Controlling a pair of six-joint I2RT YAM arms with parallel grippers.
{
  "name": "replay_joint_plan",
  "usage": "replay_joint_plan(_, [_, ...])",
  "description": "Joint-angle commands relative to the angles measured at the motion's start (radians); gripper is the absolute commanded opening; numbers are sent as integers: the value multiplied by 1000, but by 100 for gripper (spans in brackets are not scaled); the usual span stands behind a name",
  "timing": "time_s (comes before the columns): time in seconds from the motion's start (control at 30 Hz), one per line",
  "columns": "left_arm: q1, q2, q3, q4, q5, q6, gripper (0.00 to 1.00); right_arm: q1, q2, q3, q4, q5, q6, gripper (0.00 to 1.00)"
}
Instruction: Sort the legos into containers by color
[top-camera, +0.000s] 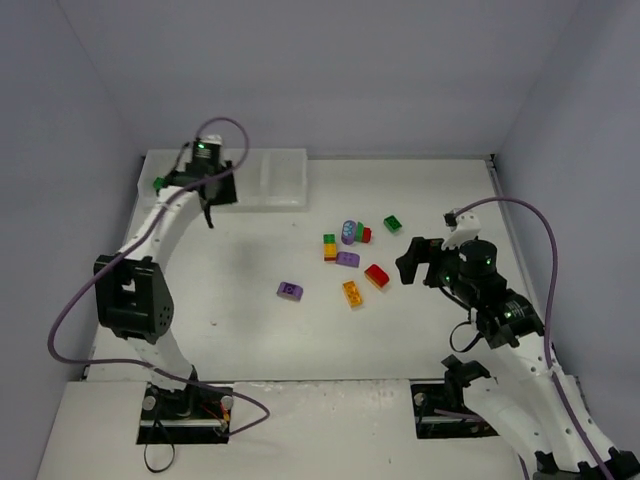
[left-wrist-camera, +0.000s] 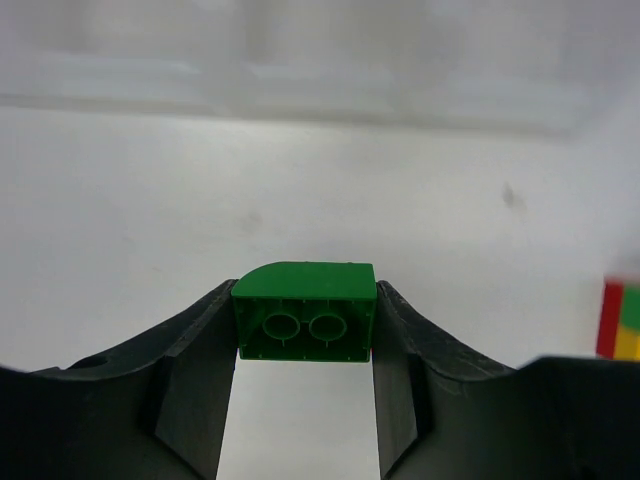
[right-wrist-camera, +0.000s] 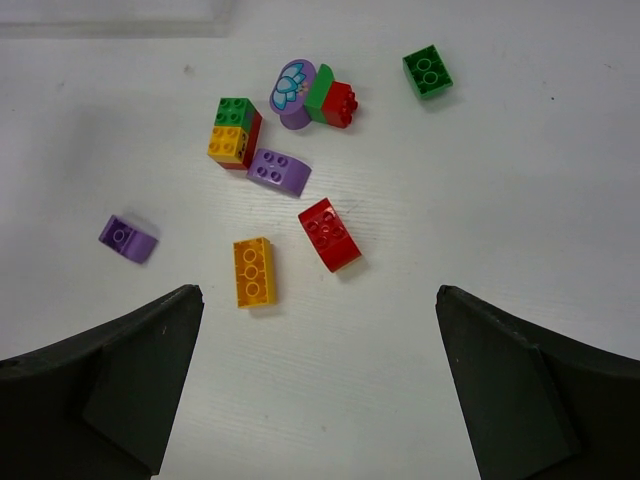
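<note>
Left tool (left-wrist-camera: 305, 296): gripping a green brick (left-wrist-camera: 304, 312) between its fingertips, each finger pressed flat on one side face.
Green brick: sat right at the tool's tip, its hollow underside with two round tubes turned to the wrist camera and its top edge rounded at 11 o'clock.
Tray (top-camera: 285, 160): lay at the 11 o'clock corner of the surface (top-camera: 250, 330); the left wrist hung over its left part, but which compartment was below could not be told.
Single purple brick (right-wrist-camera: 127, 238): alone on the surface, at 10 o'clock from the right tool.
Orange-yellow brick (right-wrist-camera: 253, 271): a loose piece near the right tool, just ahead of its left finger.
Green-yellow-red stack (right-wrist-camera: 234, 132): touched a curved purple brick (right-wrist-camera: 277, 170) at its 4 o'clock.
Red brick (right-wrist-camera: 329, 234): at 12 o'clock from the right tool, apart from it.
Purple flower piece (right-wrist-camera: 297, 86): joined to green and red bricks on its right.
Second green brick (right-wrist-camera: 428, 71): farthest out, at 1 o'clock.
Right tool (right-wrist-camera: 318, 295): spread wide, holding nothing, with every loose brick ahead of it and none between its fingers.
</note>
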Motion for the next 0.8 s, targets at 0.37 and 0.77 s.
replay_joint_plan(0.37, [442,251,381,165,6,-146,0,5,91,19,120,53,-20,100])
replay_joint_plan(0.77, [492,561,705,177,-21,-139,3,5,117,0,132,58,33,99])
